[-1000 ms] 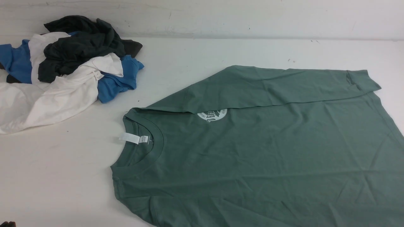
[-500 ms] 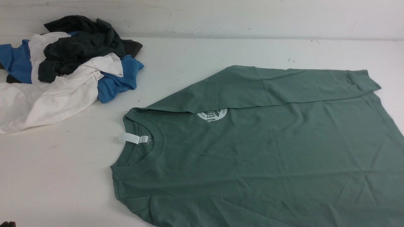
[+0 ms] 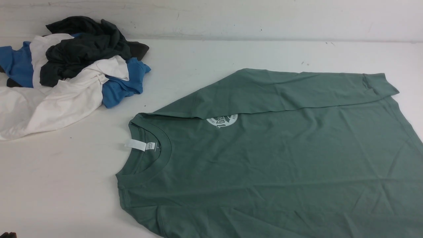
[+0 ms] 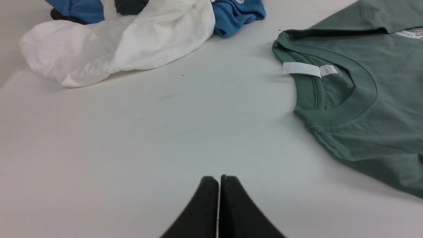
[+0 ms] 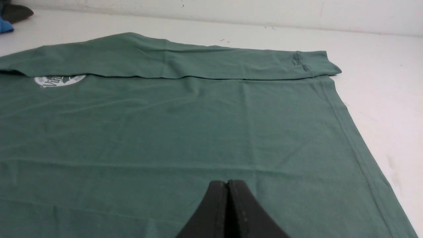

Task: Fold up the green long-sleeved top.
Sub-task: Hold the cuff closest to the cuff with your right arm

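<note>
Black right claw (image 5: 227, 182) hovers closed over green top (image 5: 185, 132).

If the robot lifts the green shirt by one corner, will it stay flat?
Probably not. The green top looks thin and wrinkled, with a sleeve already folded over, so it should droop. It likely slides easily on the smooth table.

One sage-green cotton long-sleeved top (image 3: 281, 158). One heap of blue, white and charcoal garments (image 3: 72, 66). Two black grippers: left gripper (image 4: 218, 179), right gripper (image 5: 227, 182).
</note>
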Controlling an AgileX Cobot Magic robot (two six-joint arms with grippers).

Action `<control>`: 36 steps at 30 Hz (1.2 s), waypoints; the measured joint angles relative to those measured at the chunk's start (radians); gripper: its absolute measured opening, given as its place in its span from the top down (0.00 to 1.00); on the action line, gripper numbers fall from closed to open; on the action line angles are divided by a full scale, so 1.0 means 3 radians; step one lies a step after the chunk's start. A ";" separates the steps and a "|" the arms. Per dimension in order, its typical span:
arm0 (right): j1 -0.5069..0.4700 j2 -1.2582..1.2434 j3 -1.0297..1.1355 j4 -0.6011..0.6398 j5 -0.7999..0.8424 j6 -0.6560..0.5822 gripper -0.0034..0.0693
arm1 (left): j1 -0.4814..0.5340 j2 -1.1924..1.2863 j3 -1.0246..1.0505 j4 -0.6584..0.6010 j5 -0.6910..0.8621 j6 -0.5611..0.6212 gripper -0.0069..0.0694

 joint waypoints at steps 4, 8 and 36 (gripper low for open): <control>0.0000 0.0000 0.0007 0.0004 -0.0065 0.0011 0.97 | 0.0000 0.0000 0.0001 -0.0459 0.0011 -0.0344 0.91; 0.0000 0.0000 0.0022 0.0691 -0.0191 0.0423 0.97 | 0.0000 0.0000 0.0007 -0.1425 0.0019 -0.0972 0.91; 0.0078 0.1863 -0.2936 0.0664 0.2244 0.0270 0.97 | 0.0000 0.1639 -0.1609 -0.2405 0.1160 0.0200 0.91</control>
